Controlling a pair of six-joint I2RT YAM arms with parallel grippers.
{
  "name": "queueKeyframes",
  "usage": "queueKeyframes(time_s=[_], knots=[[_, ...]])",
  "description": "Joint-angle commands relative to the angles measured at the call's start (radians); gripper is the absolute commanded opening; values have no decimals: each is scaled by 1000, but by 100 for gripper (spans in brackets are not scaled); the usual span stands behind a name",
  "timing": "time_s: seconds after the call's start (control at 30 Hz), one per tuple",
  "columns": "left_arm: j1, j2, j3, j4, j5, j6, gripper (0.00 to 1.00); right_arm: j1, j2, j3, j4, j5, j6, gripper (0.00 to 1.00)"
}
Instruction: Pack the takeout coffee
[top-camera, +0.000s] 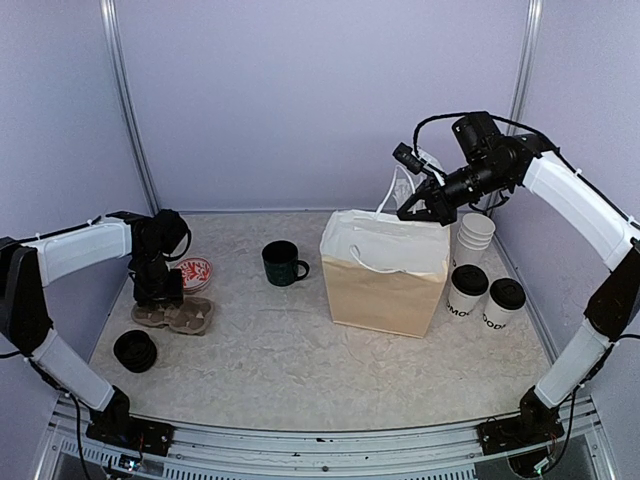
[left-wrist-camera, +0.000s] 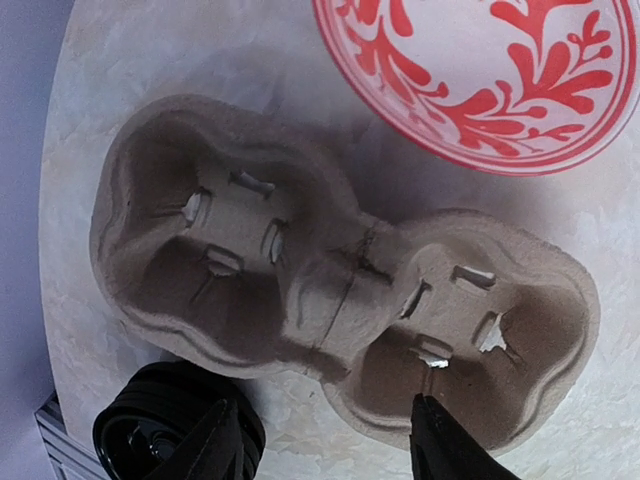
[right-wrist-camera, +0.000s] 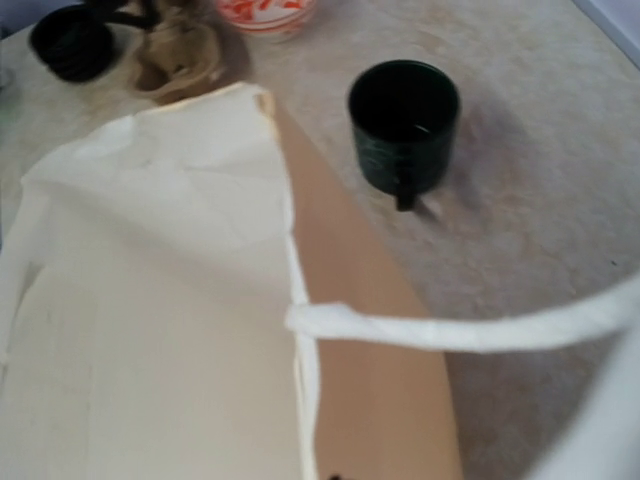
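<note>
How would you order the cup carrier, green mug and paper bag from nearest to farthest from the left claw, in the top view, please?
1. Cup carrier, under the left claw.
2. Green mug, mid-table.
3. Paper bag, farther right.

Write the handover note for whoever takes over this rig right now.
Left gripper: open, holding nothing, hovering over the empty cardboard cup carrier.
Right gripper: up at the paper bag by its rear handle; shut.
First coffee cup and second coffee cup: lidded, upright, side by side to the right of the bag, outside it.
Done: bag stands upright with its mouth open. Neither cup is packed.
Left: probably both cups into the carrier, then into the bag.
</note>
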Motion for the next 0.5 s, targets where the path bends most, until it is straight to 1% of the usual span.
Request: queueKeyframes(time_s=[0.0,0.07,0.1,0.17,0.23,0.37,0.47], knots=[[-6,38,56,35,15,151,57,11,-33,-5,-41,-81,-89,0],[11,50,62,32,10,165,56,11,-39,-11,-47,-87,-107,0],[33,64,64,29,24,157,54,12,-39,-14,-46,-89,-108,0],[51,89,65,30,44,161,48,13,-40,-18,-45,-94,-111,0],[48,111,73,29,47,185,38,14,-39,-20,-48,-97,-114,0],[-47,134,100,59,108,235,31,14,-31,-25,-54,-86,-119,0],[-87,180,101,78,160,239,21,14,-19,-21,-59,-80,-119,0]])
